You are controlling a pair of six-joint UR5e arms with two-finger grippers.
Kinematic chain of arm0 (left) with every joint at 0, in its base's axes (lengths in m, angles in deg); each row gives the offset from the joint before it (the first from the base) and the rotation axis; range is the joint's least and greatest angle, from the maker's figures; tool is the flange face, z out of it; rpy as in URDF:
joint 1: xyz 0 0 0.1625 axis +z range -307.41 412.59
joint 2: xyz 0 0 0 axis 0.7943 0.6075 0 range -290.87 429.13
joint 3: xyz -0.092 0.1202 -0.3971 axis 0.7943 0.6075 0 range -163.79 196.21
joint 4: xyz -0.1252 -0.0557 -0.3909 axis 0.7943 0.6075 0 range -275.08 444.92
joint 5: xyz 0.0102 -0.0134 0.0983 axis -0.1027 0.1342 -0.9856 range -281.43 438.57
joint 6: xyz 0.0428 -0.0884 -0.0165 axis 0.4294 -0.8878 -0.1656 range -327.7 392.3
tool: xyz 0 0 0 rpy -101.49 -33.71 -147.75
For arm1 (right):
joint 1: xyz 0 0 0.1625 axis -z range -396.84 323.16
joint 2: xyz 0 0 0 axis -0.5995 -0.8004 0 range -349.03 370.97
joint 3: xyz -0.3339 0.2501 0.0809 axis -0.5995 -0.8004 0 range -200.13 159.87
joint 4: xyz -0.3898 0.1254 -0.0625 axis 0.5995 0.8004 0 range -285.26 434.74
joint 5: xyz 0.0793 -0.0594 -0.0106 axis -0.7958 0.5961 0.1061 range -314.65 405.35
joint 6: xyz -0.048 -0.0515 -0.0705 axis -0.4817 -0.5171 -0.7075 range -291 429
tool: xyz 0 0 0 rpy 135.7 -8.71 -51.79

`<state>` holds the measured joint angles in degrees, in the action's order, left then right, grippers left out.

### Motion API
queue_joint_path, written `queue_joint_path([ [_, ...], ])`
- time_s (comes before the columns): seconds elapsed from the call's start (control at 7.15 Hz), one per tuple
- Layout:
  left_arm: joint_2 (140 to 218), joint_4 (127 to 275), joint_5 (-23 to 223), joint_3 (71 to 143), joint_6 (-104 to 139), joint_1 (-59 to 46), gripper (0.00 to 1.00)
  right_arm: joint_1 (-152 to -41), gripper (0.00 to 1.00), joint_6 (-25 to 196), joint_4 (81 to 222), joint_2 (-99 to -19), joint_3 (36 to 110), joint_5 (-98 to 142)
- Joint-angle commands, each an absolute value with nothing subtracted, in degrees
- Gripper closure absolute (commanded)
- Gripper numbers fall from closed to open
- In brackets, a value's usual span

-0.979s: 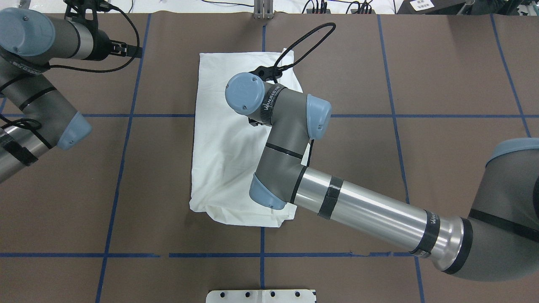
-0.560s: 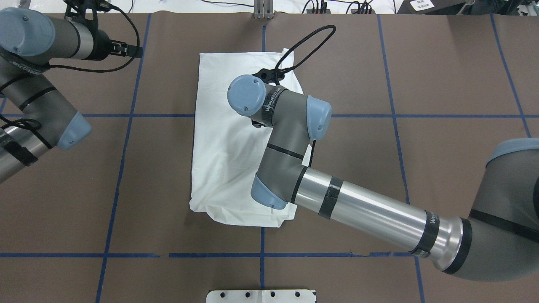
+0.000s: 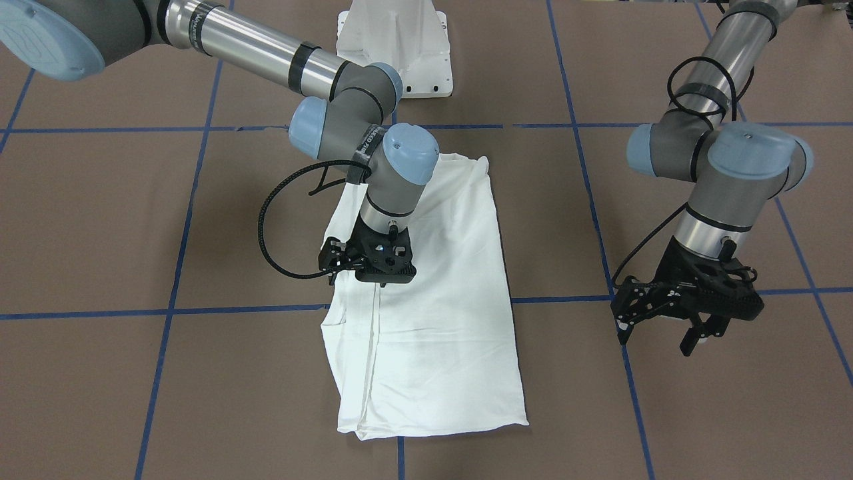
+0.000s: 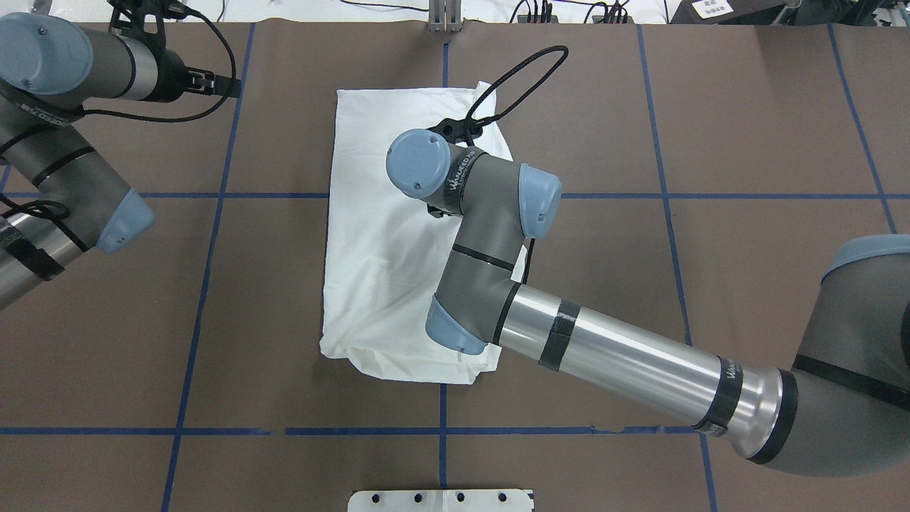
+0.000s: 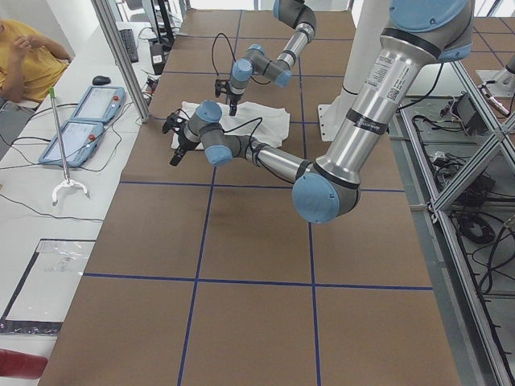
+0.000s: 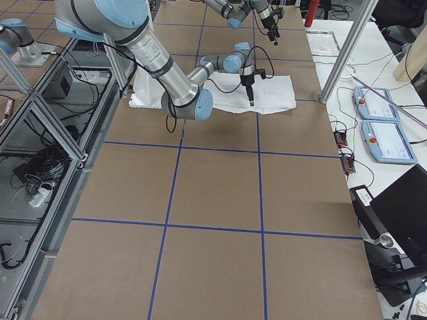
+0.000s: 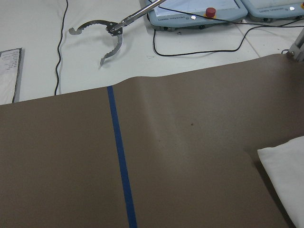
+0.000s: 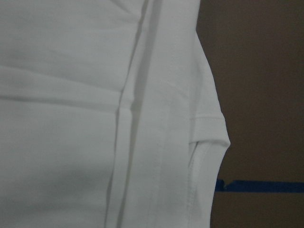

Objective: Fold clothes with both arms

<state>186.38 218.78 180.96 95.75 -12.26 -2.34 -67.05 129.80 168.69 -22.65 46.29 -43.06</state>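
Observation:
The white shirt lies folded into a long rectangle at the middle of the brown table; it also shows in the overhead view. Printed text shows on my arms. My right gripper points straight down over the shirt's edge on the robot's right, with its jaws open and its tips at the cloth. The right wrist view shows the shirt's seams and hem. In the overhead view the wrist hides this gripper. My left gripper is open and empty. It hovers above bare table well off the shirt's other side.
The white metal pedestal base stands at the robot's edge of the table. Blue tape lines grid the brown cover. Beyond the far edge lie teach pendants and a grabber tool. A person sits there.
My right wrist has shifted a little toward the robot over the shirt. The shirt and the left arm have not moved.

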Motion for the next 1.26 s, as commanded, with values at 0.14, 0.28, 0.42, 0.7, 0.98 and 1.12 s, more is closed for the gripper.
queue_joint_path([
  [0.14, 186.4, 218.8, 181.0, 95.8, -12.3, -2.3, 0.0, -67.1, 0.0, 129.6, 170.3, -22.9, 46.2, -43.1],
  [0.28, 186.4, 218.8, 181.0, 95.8, -12.3, -2.3, 0.0, -67.1, 0.0, 129.5, 171.7, -22.9, 46.4, -43.0],
  [0.42, 186.4, 218.8, 181.0, 95.7, -12.3, -2.3, 0.0, -67.6, 0.0, 127.9, 173.8, -22.8, 47.0, -43.0],
  [0.7, 186.4, 218.8, 181.0, 95.8, -12.3, -2.3, 0.0, -68.8, 0.0, 126.6, 176.9, -23.9, 48.9, -42.9],
  [0.98, 186.3, 218.8, 181.0, 95.8, -12.3, -2.3, 0.0, -69.4, 0.0, 123.4, 180.9, -31.9, 58.2, -42.5],
  [1.12, 186.3, 218.8, 181.0, 95.8, -12.3, -2.3, 0.0, -69.8, 0.0, 122.4, 180.9, -35.6, 61.0, -41.8],
])
